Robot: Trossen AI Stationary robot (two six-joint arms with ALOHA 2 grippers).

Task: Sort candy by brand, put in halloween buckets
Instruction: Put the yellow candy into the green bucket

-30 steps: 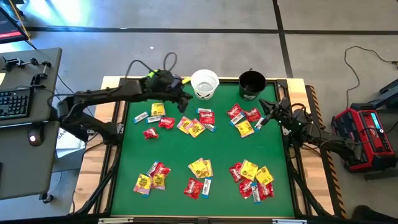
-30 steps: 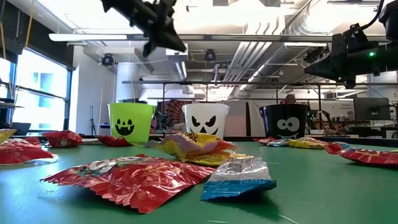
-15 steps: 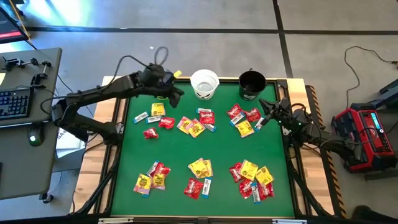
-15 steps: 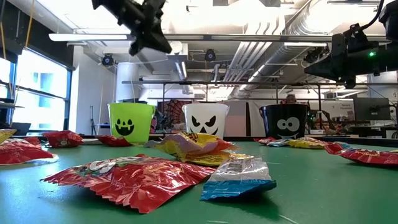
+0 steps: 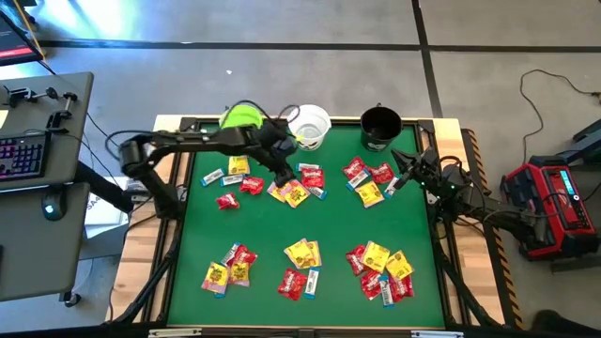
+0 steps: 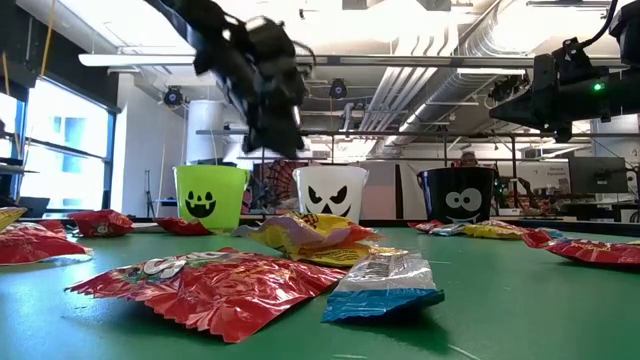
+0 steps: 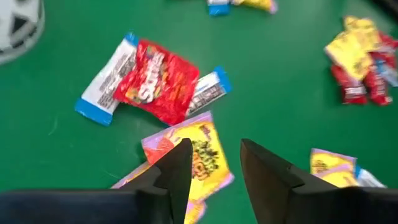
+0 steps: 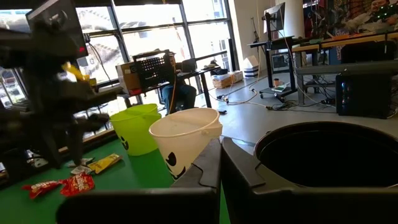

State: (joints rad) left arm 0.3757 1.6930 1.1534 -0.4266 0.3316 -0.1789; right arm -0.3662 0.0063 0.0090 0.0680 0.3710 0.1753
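Three halloween buckets stand along the far edge: lime green (image 5: 241,115), white (image 5: 309,127) and black (image 5: 380,127). Candy lies in loose piles on the green mat. My left gripper (image 5: 285,172) hovers open, pointing steeply down, over the far middle pile. Its fingers stand well above a yellow packet (image 7: 199,152), beside a red packet (image 7: 155,81) lying over blue-and-white bars (image 7: 102,93); nothing is between them. My right gripper (image 5: 402,174) waits shut at the table's right side near the black bucket, fingers together (image 8: 219,158).
More candy piles lie at the far left (image 5: 232,178), far right (image 5: 368,180), near left (image 5: 228,266), near middle (image 5: 300,268) and near right (image 5: 380,269). Bare green mat (image 5: 282,225) lies between the far and near piles. A desk with a keyboard (image 5: 23,155) stands left of the table.
My left gripper first went toward the lime green bucket at the far edge. It then swung toward the table's right and near side and sank toward the far middle candy pile, tipping more steeply down. The green bucket, covered by the arm before, now shows.
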